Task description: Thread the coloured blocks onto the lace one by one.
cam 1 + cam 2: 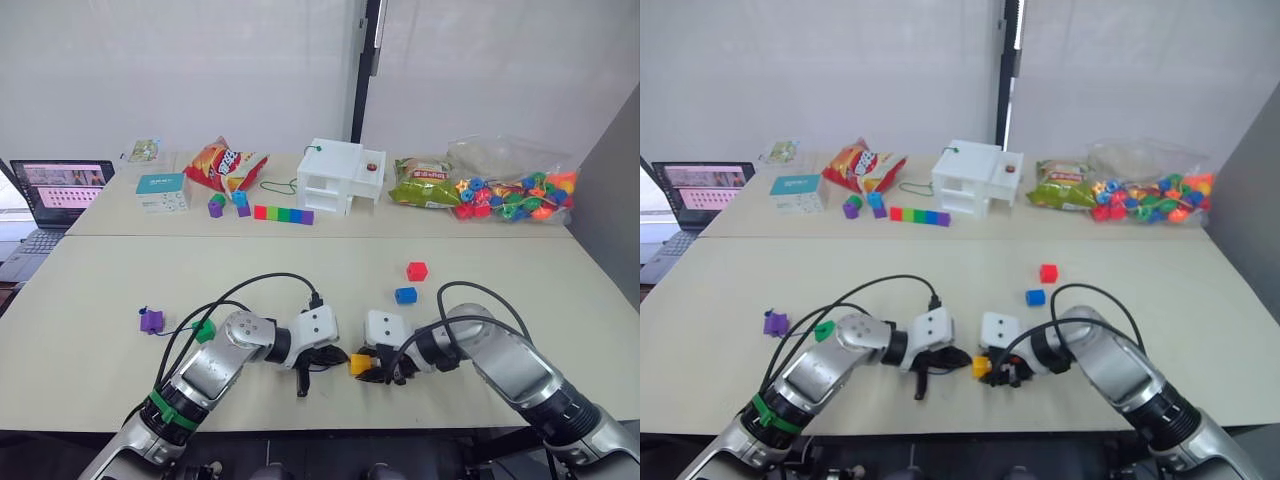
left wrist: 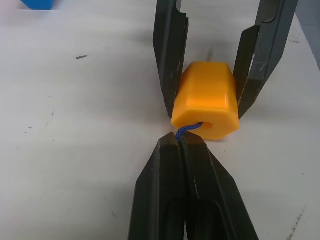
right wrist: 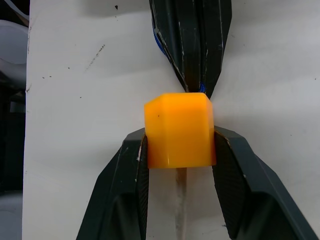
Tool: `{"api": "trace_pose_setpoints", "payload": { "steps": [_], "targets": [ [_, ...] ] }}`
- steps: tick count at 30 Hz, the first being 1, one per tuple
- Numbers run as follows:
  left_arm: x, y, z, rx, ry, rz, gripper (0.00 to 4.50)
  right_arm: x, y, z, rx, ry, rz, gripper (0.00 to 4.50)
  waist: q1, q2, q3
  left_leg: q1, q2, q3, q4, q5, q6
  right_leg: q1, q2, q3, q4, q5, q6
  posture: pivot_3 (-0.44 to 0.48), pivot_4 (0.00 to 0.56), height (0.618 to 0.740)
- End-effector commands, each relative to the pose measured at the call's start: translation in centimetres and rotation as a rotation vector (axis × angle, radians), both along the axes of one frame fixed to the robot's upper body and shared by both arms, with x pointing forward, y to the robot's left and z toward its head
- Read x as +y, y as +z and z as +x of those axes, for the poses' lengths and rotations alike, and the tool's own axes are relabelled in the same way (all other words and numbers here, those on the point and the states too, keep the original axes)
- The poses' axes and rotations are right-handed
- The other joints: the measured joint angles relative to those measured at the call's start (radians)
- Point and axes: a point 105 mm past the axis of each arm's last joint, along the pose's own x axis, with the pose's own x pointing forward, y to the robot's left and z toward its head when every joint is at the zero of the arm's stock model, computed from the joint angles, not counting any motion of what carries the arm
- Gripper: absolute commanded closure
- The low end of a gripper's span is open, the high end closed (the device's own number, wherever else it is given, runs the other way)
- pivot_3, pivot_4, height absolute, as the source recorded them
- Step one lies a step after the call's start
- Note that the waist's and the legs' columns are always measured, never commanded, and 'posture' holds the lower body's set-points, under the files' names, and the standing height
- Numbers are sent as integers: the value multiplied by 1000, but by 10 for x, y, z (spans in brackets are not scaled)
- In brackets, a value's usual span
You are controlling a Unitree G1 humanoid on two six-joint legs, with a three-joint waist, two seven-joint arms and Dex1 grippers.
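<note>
Gripping the small yellow plastic cube [image 2: 205, 102], the right gripper [image 1: 377, 366] steadied it beside the left gripper [image 2: 180, 145], clamped on the thin dark-blue lace [image 2: 186, 131]; drawing its pale tip straight through seemed wise.

The yellow block [image 1: 360, 364] sits low on the near table [image 1: 110, 290], and everything else is placed from it. The right gripper [image 1: 372, 368] clamps it from the right side, while the left gripper [image 1: 335, 358] meets it from the left, fingers pressed together at its face. Up and to the right of the yellow block lie the blue block [image 1: 405, 295] and, just beyond, the red block [image 1: 417, 271], near each other. Far to its left rest the green block [image 1: 205, 331] and the purple block [image 1: 151, 321], joined by the thin dark lace [image 1: 178, 331]. Well behind the yellow block, on the far table, lies a rainbow bar [image 1: 283, 214] beside a white box [image 1: 338, 176].
</note>
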Motion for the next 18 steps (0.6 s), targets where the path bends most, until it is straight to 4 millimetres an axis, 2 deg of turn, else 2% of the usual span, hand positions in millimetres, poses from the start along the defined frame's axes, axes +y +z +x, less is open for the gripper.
{"api": "trace_pose_setpoints", "payload": {
  "steps": [1, 3, 4, 6, 8, 13, 14, 15, 18],
  "targets": [
    [-4, 11, -5, -20, -33, -37, 4479, 1, 1, 2, -8, -12, 3, 3229, 0, 0, 0, 0, 0, 0, 0, 0, 0, 0, 0, 0, 0, 0, 0, 0, 150, 740],
    [-1, 14, -4, -18, -25, -48, 4479, 2, 1, 2, -3, -21, 10, 3229, -1, 0, 0, 0, 0, 0, 0, 0, 0, 0, 0, 0, 0, 0, 0, 0, 150, 740],
    [-1, 17, -3, -15, -21, -57, 4052, 3, 2, 4, -5, -36, 23, 3229, -1, 0, 0, 0, 0, 0, 0, 0, 0, 0, 0, 0, 0, 0, 0, 0, 150, 740],
    [0, 20, -5, -4, -27, -72, 3598, 3, 3, 5, -3, -52, 37, 3229, -1, 0, 0, 0, 0, 0, 0, 0, 0, 0, 0, 0, 0, 0, 0, 0, 150, 740],
    [1, 22, -7, 4, -45, -68, 2971, 3, 4, 5, -4, -63, 43, 2183, -2, 0, 0, 1, 0, 0, 0, 0, 0, 0, 0, 0, 1, 0, 0, 0, 150, 740],
    [-3, 28, -7, 12, -69, -58, 1301, 3, 8, 3, -6, -74, 70, 478, 1, 0, 0, 0, 0, 0, 0, 0, 0, 0, 0, 0, 0, 0, 0, 0, 150, 740],
    [-3, 29, -7, 14, -74, -55, 1295, 2, 9, 2, -7, -73, 71, 151, 1, 0, 0, 0, 0, 0, 0, 0, 0, 0, 0, 0, 0, 0, 0, 0, 150, 740],
    [-4, 28, -8, 11, -80, -46, 1295, 0, 10, 2, -11, -76, 74, 19, 1, 0, 0, 0, 0, 0, 0, 0, 0, 0, 0, 0, 0, 0, 0, 0, 150, 740],
    [-12, 20, -10, -5, -114, -1, 1295, -12, 17, 1, -27, -89, 81, 19, 2, 0, 0, -1, 0, 0, 0, 0, 0, 0, 0, 0, 0, 0, 0, 0, 150, 740]
  ]
}}
